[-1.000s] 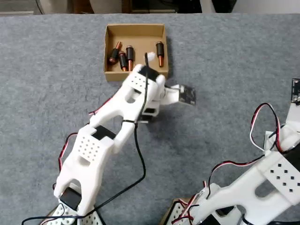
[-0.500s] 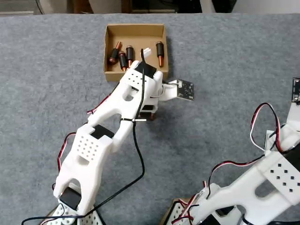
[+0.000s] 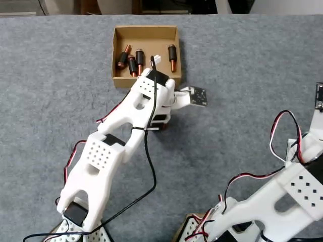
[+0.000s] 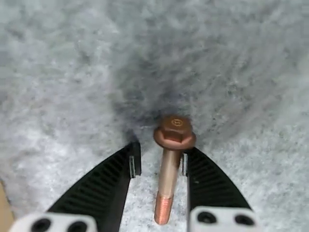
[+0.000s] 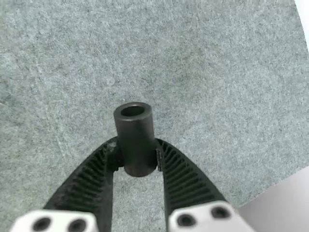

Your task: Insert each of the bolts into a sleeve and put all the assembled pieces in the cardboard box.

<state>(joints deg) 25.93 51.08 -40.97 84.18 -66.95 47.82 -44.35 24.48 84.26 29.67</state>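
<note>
1. Grey felt-like tabletop [image 3: 262, 65]. The cardboard box [image 3: 115, 50] sits at the far side with 4 assembled pieces [image 3: 172, 58] lying inside.
2. The left arm [image 3: 126, 121] is stretched out to a spot just on the near side of the box.
3. The left tool [image 4: 161, 154] is down at the felt, jaws a narrow gap apart, straddling 1 copper bolt [image 4: 169, 174].
4. The bolt lies flat on the tabletop, hex head pointing away from the wrist, threaded end toward it.
5. Fingers [image 4: 116, 179]: 1 looks to touch the shank just under the head, the other shows a small gap. Reads as bracketed, not clamped.
6. The right arm [image 3: 282, 201] is at the near right corner, well apart from the box.
7. The right tool [image 5: 136, 147] is closed on a black sleeve [image 5: 134, 130], with pads [image 5: 174, 169] pressing both sides. The open bore end sticks out past the tips, facing away from the wrist.
8. Step in hand, by my read: grab the bolt, then feed it into the held sleeve.
9. To do it well:
   - Centre the shank between the jaws first.
   - Close slowly and squarely so the round shank doesn't roll or pop out.
   - Grip close under the head, so the threaded end stays free for the bore.
   - Lift straight up off the felt.
10. The thread points back at the wrist, so it likely needs re-aiming before it meets the sleeve.
</note>
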